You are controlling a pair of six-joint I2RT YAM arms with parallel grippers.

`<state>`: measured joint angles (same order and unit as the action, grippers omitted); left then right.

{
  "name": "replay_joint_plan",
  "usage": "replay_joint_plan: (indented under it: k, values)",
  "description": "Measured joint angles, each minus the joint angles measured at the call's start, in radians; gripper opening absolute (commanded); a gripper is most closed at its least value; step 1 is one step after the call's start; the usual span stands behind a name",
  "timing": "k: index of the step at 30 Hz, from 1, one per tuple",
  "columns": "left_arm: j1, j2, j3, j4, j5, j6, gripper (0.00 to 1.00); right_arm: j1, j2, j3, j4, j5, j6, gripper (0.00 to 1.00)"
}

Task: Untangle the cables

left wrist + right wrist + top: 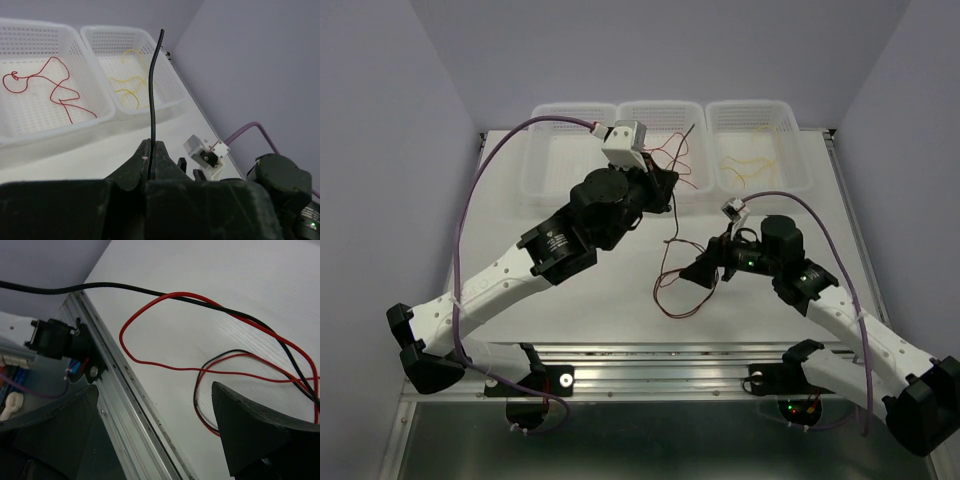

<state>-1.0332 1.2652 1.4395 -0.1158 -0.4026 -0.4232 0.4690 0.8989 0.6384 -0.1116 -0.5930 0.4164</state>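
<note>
A: Pinching anything, the left gripper (150,149)?
B: Yes, clamped tight on a black cable (153,85) rising straight from its jaws.
A: And the right gripper (150,410)?
B: Spread wide, holding nothing; red cable (150,361) loops lie just beneath it.

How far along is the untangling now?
Done: a thin red wire lies in the middle white perforated basket, thin yellow wires in the right basket. In hand: the left gripper is shut on a thin black wire. Left: tangled red and black wires on the table, by the open right gripper.
</note>
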Motion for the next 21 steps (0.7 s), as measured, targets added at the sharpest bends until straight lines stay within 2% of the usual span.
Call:
replay_joint_plan:
  k: [3, 6, 17, 21]
  values:
    - [0.0, -0.006, 0.014, -0.008, -0.008, -0.015, 0.0, 0.06, 0.051, -0.005, 0.108, -0.075, -0.022, 1.0]
    - [0.0, -0.005, 0.016, -0.028, -0.017, -0.04, 0.0, 0.108, 0.085, -0.032, 0.201, -0.086, -0.028, 1.0]
    - [0.0, -0.005, 0.016, -0.077, -0.071, -0.153, 0.0, 0.257, 0.17, -0.091, 0.429, 0.109, 0.035, 1.0]
    - [0.0, -0.005, 0.016, -0.077, -0.072, -0.167, 0.0, 0.272, 0.262, -0.097, 0.508, 0.169, 0.056, 1.0]
